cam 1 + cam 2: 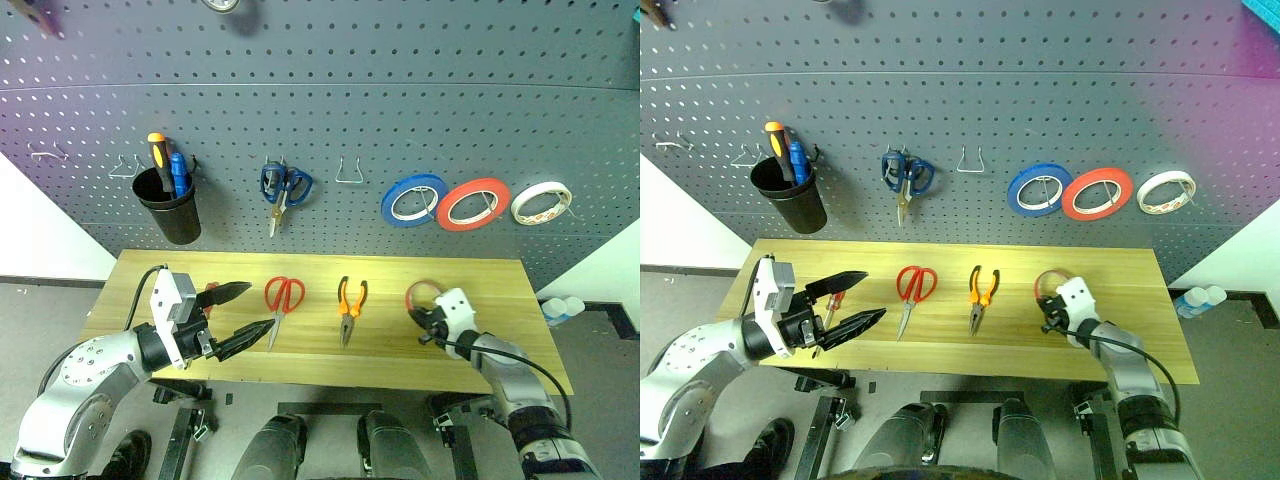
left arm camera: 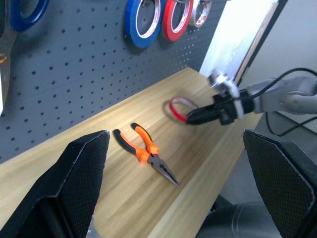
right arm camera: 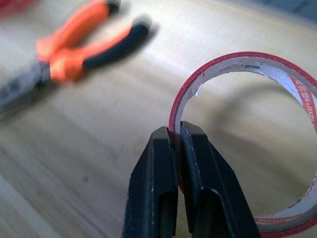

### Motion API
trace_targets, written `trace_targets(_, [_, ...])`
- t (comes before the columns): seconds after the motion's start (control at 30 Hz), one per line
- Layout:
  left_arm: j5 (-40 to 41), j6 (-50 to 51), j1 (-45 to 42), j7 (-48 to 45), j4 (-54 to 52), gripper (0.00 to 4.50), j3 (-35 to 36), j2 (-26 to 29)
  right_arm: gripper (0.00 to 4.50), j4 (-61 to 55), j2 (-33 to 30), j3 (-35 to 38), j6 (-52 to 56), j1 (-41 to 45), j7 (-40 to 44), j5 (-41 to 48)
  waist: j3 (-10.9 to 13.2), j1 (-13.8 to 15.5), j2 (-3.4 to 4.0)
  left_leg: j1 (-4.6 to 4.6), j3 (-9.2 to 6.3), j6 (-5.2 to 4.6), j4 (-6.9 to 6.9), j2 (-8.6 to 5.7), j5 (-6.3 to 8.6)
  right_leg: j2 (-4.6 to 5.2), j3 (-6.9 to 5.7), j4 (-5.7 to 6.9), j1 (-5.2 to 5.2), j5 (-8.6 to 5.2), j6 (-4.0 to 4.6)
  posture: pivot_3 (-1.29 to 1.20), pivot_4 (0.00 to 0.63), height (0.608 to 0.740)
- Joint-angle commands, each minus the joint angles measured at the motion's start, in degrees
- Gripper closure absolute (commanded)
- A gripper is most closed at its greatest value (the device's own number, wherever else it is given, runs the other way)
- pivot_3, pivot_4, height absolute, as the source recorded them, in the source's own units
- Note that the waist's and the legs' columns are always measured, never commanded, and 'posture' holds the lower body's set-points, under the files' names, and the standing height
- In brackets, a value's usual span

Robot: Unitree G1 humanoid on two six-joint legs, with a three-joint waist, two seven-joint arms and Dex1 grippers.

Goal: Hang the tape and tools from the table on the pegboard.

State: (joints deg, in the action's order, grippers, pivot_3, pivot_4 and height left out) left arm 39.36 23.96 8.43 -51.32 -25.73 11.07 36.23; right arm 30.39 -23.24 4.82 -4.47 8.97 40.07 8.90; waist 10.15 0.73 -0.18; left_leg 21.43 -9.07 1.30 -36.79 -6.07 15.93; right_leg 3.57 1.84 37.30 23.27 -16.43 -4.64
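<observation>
The thin red tape stands tipped up on its edge at the right of the table. My right gripper is shut on the tape's rim. I cannot tell whether the roll still touches the wood. The orange-and-black pliers and the red scissors lie flat mid-table. The red screwdriver lies at the left, partly hidden behind my left gripper, which hangs open and empty over the table's left front. The pegboard rises behind the table.
On the pegboard hang a black cup holding orange and blue screwdrivers, blue scissors, and blue, red and white tape rolls. Bare hooks sit between the scissors and the rolls, and others at the far left.
</observation>
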Motion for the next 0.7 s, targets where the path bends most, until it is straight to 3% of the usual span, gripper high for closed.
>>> trace_targets(0.03, [0.45,-1.23,-1.55,-0.83,0.46,0.0,0.33,-0.46,4.47,-5.31,1.26,2.49,-6.07,-2.62,3.43,4.87,0.0,-0.1,0.0,0.0,0.0,0.0,0.0,0.0,0.0,0.0,0.0,0.01,0.0,0.0,0.0,0.02,0.134,0.74])
trace_targets(0.37, [-1.59,-3.07,-7.47,-3.76,5.89,0.0,-1.81,-1.18,4.47,-15.62,5.68,12.76,-3.92,-9.56,3.57,20.48,-0.13,-0.04,0.13,-0.02,0.02,0.04,-0.01,0.01,-0.02,-0.02,0.0,0.03,-0.01,0.06,-0.05,-0.04,0.101,0.74])
trace_targets(0.6, [0.45,-1.04,-10.45,-4.18,6.05,0.0,-2.07,-1.44,4.47,-17.51,7.49,16.32,-5.36,-9.82,-0.14,22.18,-0.36,-1.37,0.35,-0.04,0.07,0.07,-0.03,0.02,-0.04,-0.03,0.02,0.05,-0.01,0.14,-0.12,-0.08,0.091,0.74])
trace_targets(0.7, [5.18,3.17,-11.26,-3.69,3.99,0.0,-0.47,-0.6,4.47,-19.2,7.66,16.84,-7.4,-8.85,-3.22,20.51,-0.46,-1.8,0.46,-0.05,0.08,0.08,-0.04,0.02,-0.05,-0.03,0.02,0.06,0.0,0.14,-0.12,-0.08,0.091,0.74])
